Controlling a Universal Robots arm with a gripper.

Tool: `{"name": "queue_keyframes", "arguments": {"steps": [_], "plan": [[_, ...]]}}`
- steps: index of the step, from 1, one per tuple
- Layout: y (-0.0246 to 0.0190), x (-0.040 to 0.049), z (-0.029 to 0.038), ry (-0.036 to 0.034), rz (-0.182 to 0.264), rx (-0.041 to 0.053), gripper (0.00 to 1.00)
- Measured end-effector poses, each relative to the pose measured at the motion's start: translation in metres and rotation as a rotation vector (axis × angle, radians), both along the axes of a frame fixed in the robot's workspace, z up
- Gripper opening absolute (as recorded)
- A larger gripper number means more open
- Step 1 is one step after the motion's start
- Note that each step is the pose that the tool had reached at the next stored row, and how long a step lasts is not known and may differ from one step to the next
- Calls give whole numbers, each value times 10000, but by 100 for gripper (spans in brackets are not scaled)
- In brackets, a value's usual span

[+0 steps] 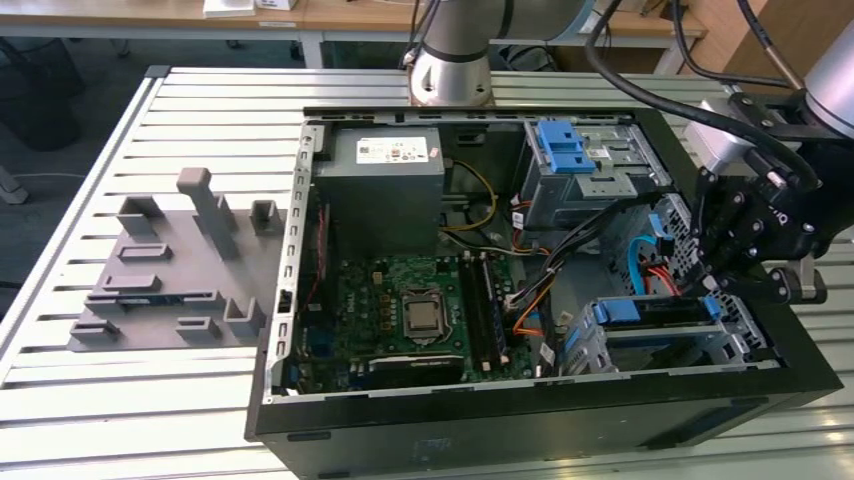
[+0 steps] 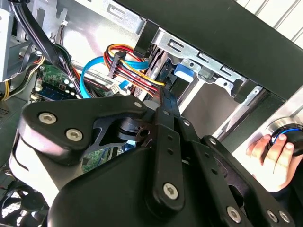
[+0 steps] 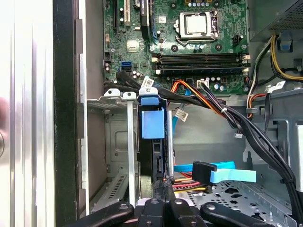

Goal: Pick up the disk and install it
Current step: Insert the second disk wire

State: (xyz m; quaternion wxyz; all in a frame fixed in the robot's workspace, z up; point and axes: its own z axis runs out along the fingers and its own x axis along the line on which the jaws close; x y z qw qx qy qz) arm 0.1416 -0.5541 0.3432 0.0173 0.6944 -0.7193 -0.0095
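Disk [image 3: 153, 124] is sitting edge-up in the drive cage [image 1: 663, 330] at the case's [image 1: 534, 425] four o'clock corner; I'm pinching my gripper [image 3: 163, 187] closed against its rear edge, seating it.

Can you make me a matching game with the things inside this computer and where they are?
Things:
1. flat silver disk with blue rails
2. big grey power-supply box
3. square silver processor chip
4. grey plastic block holder

Places:
A. outside the case, on the slatted table
B. middle of the green board
C. in the metal bay below the gripper
D. at the case's far end, by the arm's base

Pairs: 1-C, 2-D, 3-B, 4-A
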Motion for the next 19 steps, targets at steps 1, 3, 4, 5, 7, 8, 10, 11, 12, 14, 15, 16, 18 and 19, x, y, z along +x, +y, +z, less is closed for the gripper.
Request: {"name": "queue_keyframes", "arguments": {"steps": [1, 3, 4, 5, 7, 8, 10, 11, 12, 14, 15, 16, 18, 19], "plan": [[0, 0, 1, 0, 0, -1, 11], [0, 0, 2, 0, 0, 0, 11], [0, 0, 2, -3, 1, 0, 11], [0, -3, 2, -11, 0, -1, 11], [0, -8, 3, -37, 0, -3, 11], [0, -12, 2, -49, 0, 0, 11], [0, -36, 2, -99, -1, 0, 11], [0, -47, 2, -122, 0, 0, 11], [-1, -49, 1, -130, 0, 0, 11], [0, -49, 4, -133, 2, -1, 11], [0, -49, 15, -134, 1, -4, 11], [0, -50, 28, -134, 0, -2, 11], [0, -50, 59, -134, 0, 0, 11], [0, -53, 62, -134, -1, 1, 11]]}}
